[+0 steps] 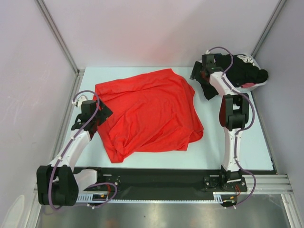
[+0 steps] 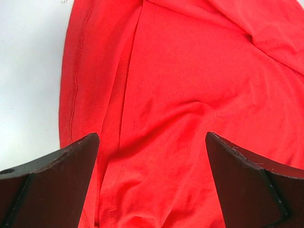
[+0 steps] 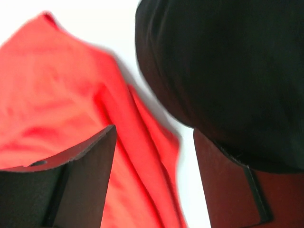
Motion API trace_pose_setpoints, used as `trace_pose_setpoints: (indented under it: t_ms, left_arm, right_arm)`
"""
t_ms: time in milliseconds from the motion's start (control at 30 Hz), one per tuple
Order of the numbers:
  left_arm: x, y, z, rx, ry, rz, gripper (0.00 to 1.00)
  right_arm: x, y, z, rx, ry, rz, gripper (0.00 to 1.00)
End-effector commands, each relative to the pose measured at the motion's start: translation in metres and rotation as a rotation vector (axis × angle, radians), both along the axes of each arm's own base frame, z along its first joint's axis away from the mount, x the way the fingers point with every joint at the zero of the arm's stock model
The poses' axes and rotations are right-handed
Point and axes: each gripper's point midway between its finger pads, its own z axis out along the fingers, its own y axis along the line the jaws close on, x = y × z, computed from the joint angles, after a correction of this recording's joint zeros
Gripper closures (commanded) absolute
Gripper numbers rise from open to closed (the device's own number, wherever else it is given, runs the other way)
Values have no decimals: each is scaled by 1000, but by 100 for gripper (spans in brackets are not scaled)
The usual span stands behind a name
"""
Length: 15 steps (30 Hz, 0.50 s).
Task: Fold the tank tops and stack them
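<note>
The red tank top (image 1: 147, 114) lies spread and wrinkled across the middle of the table. My left gripper (image 1: 101, 112) is open at its left edge; in the left wrist view (image 2: 152, 135) red fabric (image 2: 180, 95) lies below the gap between the jaws. The black tank top (image 1: 244, 73) is bunched in the white basket, with a part hanging out toward the table. My right gripper (image 1: 197, 74) is open beside it, near the red top's far right corner. In the right wrist view (image 3: 154, 129) black fabric (image 3: 228, 71) hangs against the right finger and red fabric (image 3: 57, 99) lies to the left.
The white basket (image 1: 250, 58) stands at the far right corner of the table (image 1: 247, 142). Enclosure walls and metal posts (image 1: 57, 35) bound the table on the left, back and right. A black base rail (image 1: 161, 178) runs along the near edge.
</note>
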Motion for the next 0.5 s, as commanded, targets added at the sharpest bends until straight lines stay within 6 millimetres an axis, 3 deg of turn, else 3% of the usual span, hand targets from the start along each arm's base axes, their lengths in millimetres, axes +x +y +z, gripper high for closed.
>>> trace_pose_setpoints:
  t_ms: [0, 33, 100, 133, 200, 333, 467]
  left_arm:
    - [2, -2, 20, 20, -76, -11, 0]
    - [2, -3, 22, 19, -87, -15, 0]
    - [1, -5, 24, 18, -93, -21, 0]
    - [0, -5, 24, 22, -91, -25, 0]
    - [-1, -4, 27, 31, -93, -25, 0]
    - [-5, -6, 31, 33, -112, -37, 0]
    - [-6, -12, 31, 21, -123, -61, 0]
  right_arm:
    - [-21, 12, 35, -56, -77, 178, 28]
    - [-29, 31, 59, -38, -126, 255, 28]
    - [-45, 52, 64, -84, -148, 346, 28]
    - [-51, 56, 81, -101, -182, 358, 29]
    - [-56, 57, 94, -135, -211, 361, 30]
    - [-53, 19, 121, -248, -238, 229, 30]
    - [-45, -14, 121, -321, -208, 145, 29]
